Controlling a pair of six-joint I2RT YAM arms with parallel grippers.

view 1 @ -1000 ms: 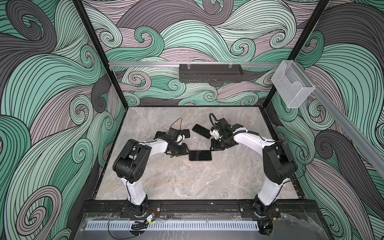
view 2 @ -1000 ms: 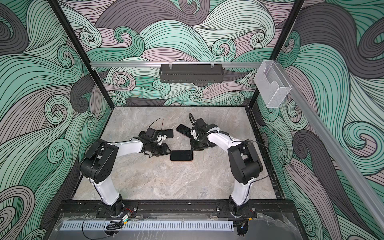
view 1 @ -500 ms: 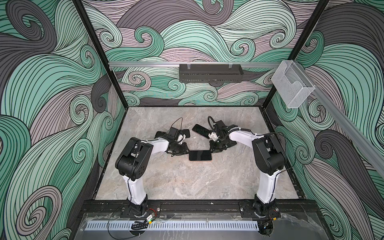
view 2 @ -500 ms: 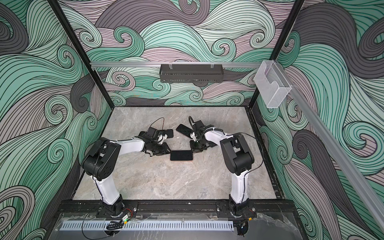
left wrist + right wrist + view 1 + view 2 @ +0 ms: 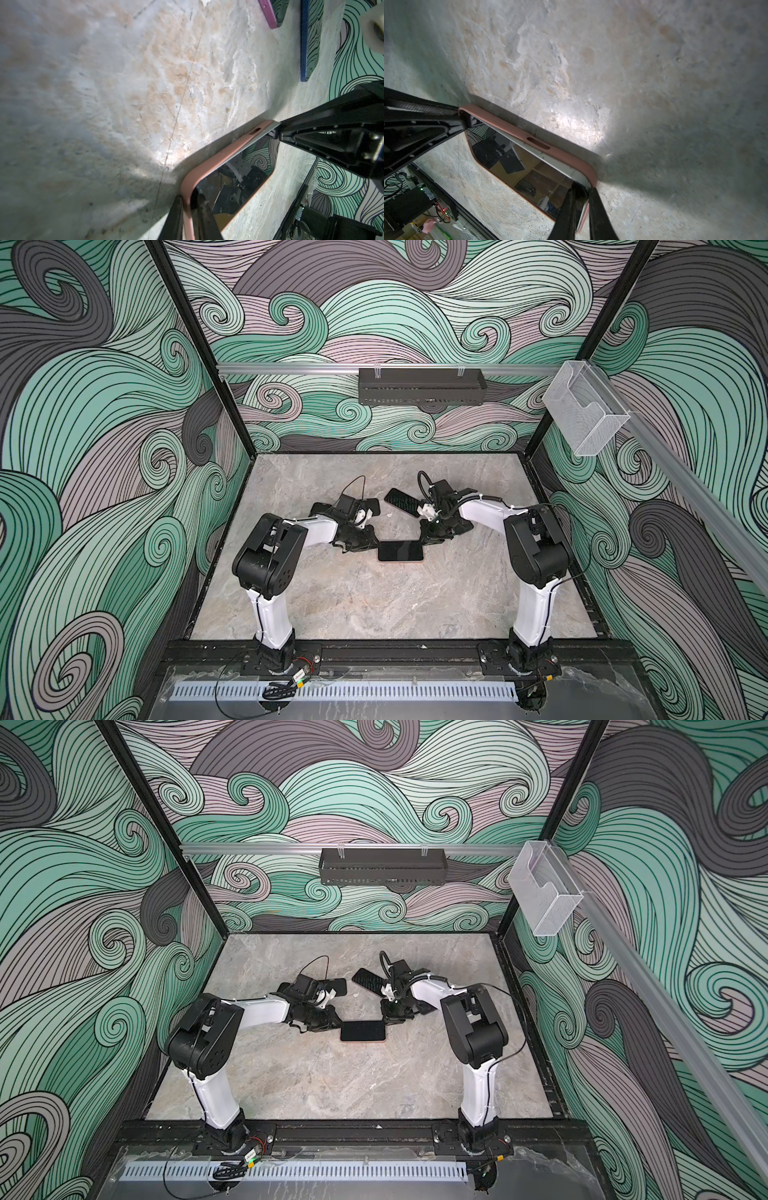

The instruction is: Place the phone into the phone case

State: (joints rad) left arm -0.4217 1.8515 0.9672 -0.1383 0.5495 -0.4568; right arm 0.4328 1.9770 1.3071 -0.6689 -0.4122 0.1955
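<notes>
Phone [image 5: 400, 549] sits screen-up in the pink phone case [image 5: 566, 158], flat mid-desk [image 5: 374, 605]. Left end effector [image 5: 188, 199] is pinched on the case rim at one corner. Right end effector [image 5: 582, 187] is clamped on the rim at the case's opposite short end.

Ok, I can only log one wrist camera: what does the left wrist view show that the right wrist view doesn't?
Only left wrist: a purple-edged phone and a blue-edged phone lying farther off on the table. Only right wrist: a small pink object beyond the table's edge. Both: the phone in the pink case, with the left gripper and right gripper closed on opposite ends.
</notes>
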